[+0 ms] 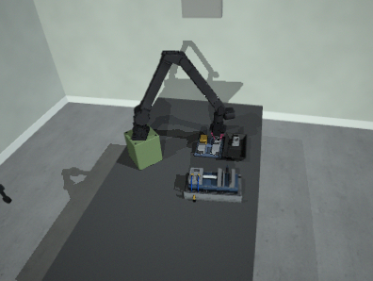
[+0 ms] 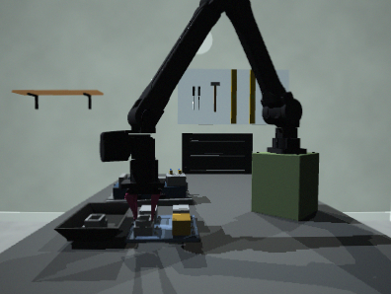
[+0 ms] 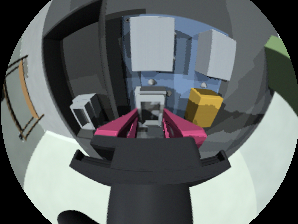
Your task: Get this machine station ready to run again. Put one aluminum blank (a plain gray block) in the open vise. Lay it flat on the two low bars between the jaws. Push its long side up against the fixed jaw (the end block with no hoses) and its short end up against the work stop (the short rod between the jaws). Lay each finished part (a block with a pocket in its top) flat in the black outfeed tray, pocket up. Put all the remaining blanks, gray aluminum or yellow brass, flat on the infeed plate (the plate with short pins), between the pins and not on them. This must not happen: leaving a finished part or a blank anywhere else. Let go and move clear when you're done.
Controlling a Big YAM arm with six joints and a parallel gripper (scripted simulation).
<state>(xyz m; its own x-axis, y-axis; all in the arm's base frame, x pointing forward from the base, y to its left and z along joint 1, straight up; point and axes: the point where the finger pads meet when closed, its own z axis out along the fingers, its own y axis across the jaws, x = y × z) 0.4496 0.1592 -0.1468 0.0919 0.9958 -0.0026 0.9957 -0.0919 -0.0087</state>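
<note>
My pink-fingered parallel gripper [image 3: 152, 127] is pinching the gray pocketed finished block [image 3: 152, 104] across its sides, fingers pointing straight down so the pocket stays up. The block sits on the blue pinned infeed plate [image 2: 194, 228], directly under my palm. A yellow brass blank [image 3: 202, 106] lies beside one finger; the black outfeed tray [image 2: 74, 233], holding another pocketed part [image 2: 95, 219], lies beyond the other.

Arm [image 2: 163, 79]: matt black. Gripper [image 3: 152, 125] fingers: matt magenta plastic, clamping a dull grey metal pocketed part [image 3: 152, 104]. Brass blank [image 3: 204, 106]: satin yellow. Outfeed tray [image 2: 74, 231]: matt black. Wall shelf [image 2: 56, 92]: wood.
</note>
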